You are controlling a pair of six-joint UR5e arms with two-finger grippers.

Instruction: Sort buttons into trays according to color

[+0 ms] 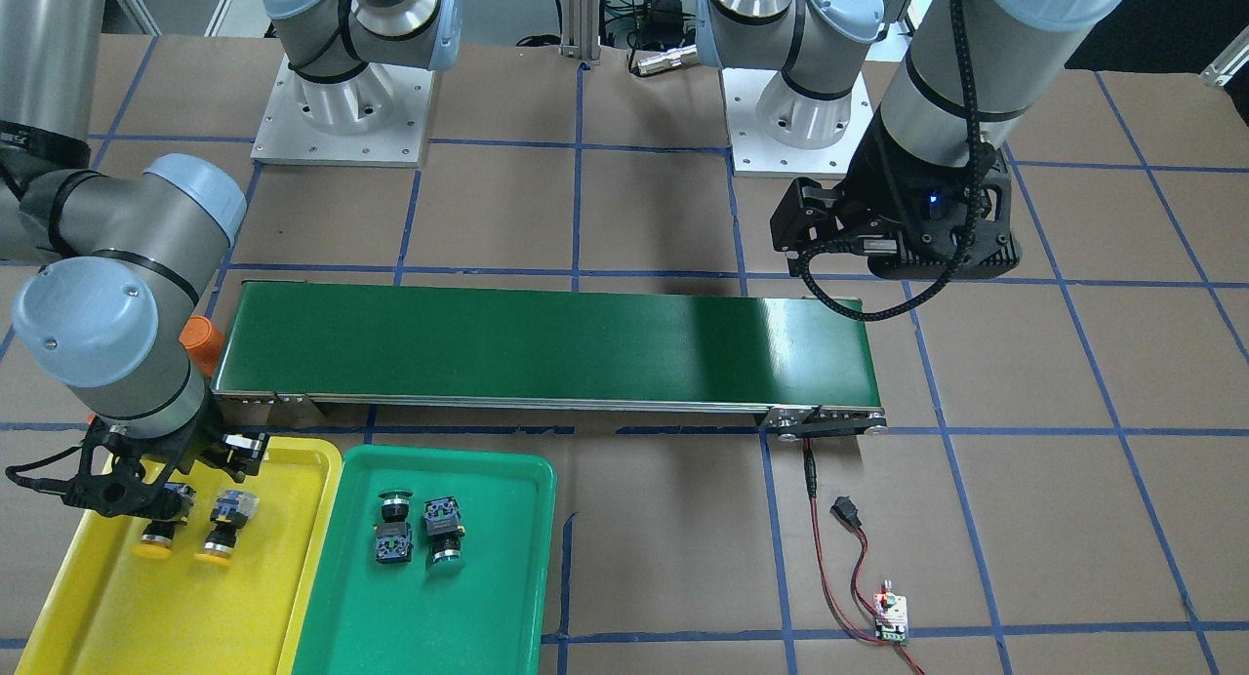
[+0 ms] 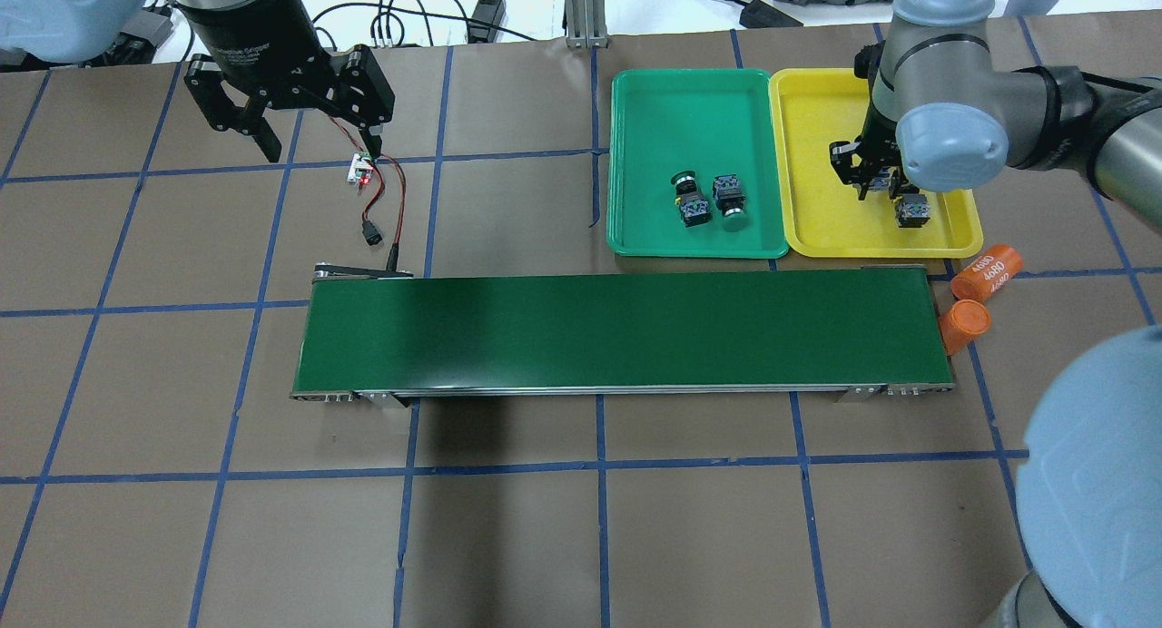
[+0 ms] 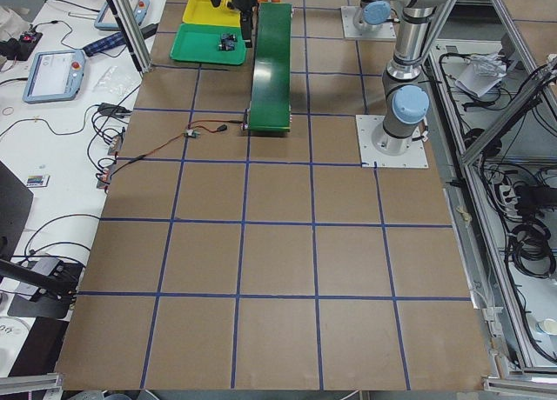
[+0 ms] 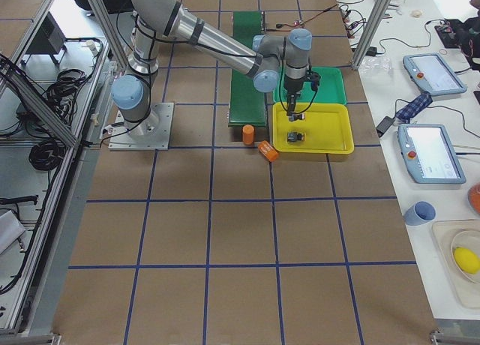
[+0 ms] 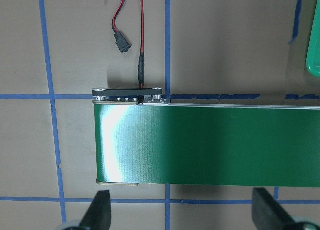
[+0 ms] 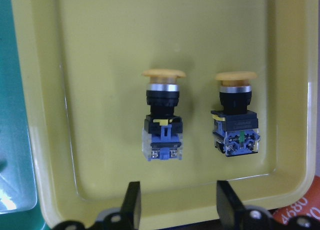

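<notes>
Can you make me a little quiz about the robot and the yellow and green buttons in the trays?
1. Pick one: how many yellow buttons lie in the yellow tray? A) one B) two C) four
2. True or false: the right gripper is squeezing a yellow button.
3. Fill the gap: the two buttons in the green tray have ___ caps.
Key: 1 B. 2 false: it hangs open over the yellow tray, holding nothing. 3 green.
</notes>
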